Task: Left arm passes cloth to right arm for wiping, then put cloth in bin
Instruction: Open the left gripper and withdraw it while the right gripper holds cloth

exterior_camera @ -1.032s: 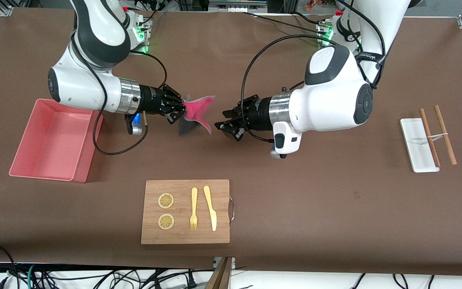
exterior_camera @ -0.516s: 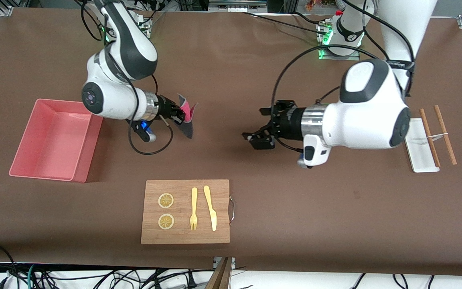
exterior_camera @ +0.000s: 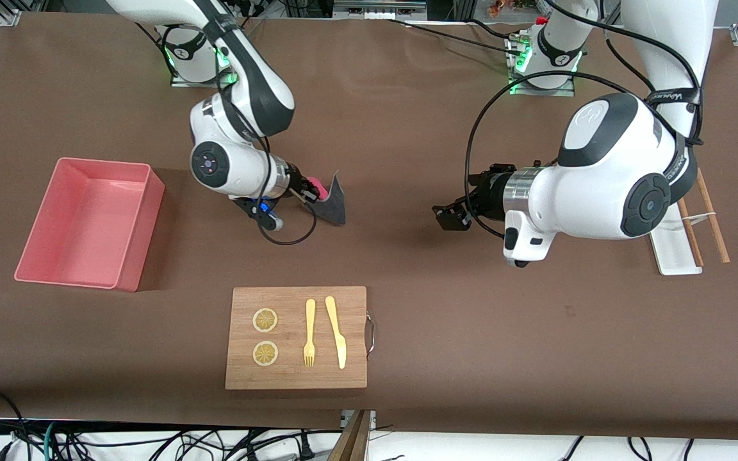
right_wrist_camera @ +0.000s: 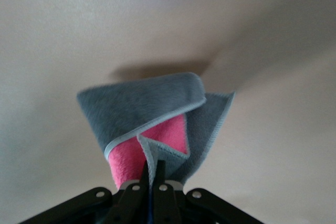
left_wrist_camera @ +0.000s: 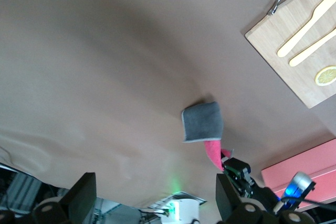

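Handover is complete. The right gripper (exterior_camera: 313, 190) has its fingers clenched on the small grey-and-magenta folded cloth (exterior_camera: 332, 203), hanging over bare brown bench. The left gripper (exterior_camera: 451, 216), released and empty, waits apart. Judgement: wiping comes next; lower the cloth flat before heading for the large pink plastic bin (exterior_camera: 127, 280).

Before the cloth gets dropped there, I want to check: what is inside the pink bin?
Nothing shows inside the pink bin: its floor and inner walls are bare and fully in view. The cloth hangs from the shut right gripper over the bare table.

lab: robot arms (exterior_camera: 606, 173), cables (exterior_camera: 151, 442)
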